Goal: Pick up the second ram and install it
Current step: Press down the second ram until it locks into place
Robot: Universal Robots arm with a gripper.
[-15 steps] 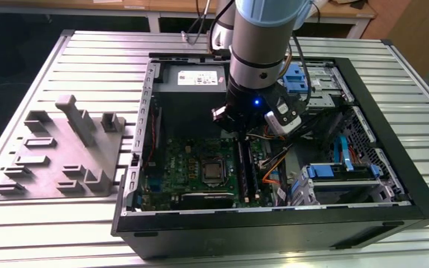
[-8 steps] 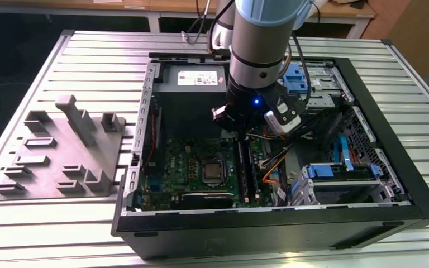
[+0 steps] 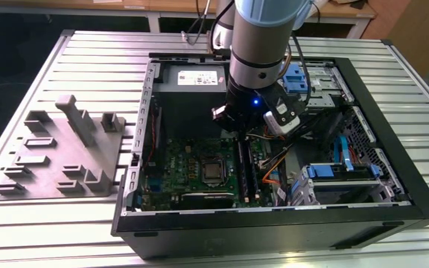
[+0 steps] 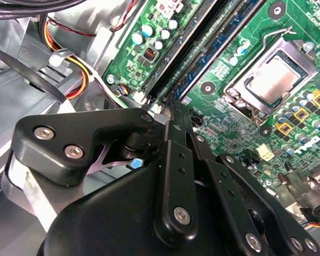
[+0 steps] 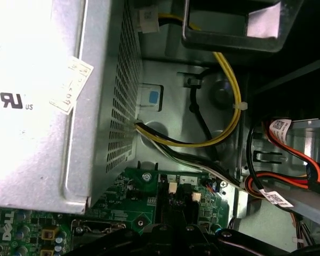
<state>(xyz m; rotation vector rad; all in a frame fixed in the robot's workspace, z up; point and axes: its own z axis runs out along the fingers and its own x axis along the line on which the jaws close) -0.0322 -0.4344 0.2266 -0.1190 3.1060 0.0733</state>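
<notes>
— Slatted metal table [image 3: 87,56] underneath, and an open computer case [image 3: 274,220] lying on it. Where is the gripper [image 3: 237,131]?

— Down inside the case, hanging from the arm [image 3: 263,33] over the green motherboard [image 3: 192,162]. In the second wrist view the gripper [image 4: 172,105] tapers to its tip right at the near end of the long memory slots.

— And the jaws?

— They stand fully shut, holding nothing, though the black linkage covers much.

— The second ram?

— A long dark strip runs straight away from the jaws along the slot line. I take it for the second ram [image 4: 188,49], standing on edge in the board, though I cannot cleanly separate it from the slot itself. A bluish slot [image 4: 229,40] lies just beside it, parallel.

— What lies further out?

— Past those slots, on the far side from the jaws, sits the CPU socket [image 4: 274,80] with its metal frame. On the other side of the jaws, a bundle of yellow and orange wires [image 4: 77,85] runs near the board's edge. Beyond the slots' near end, the first wrist view has the perforated metal power supply [image 5: 37,96], with yellow cables [image 5: 226,80] looping beside it.

— Anything outside the case?

— A grey moulded tray [image 3: 65,151], well apart from the jaws, on the table at the exterior view's left.
</notes>
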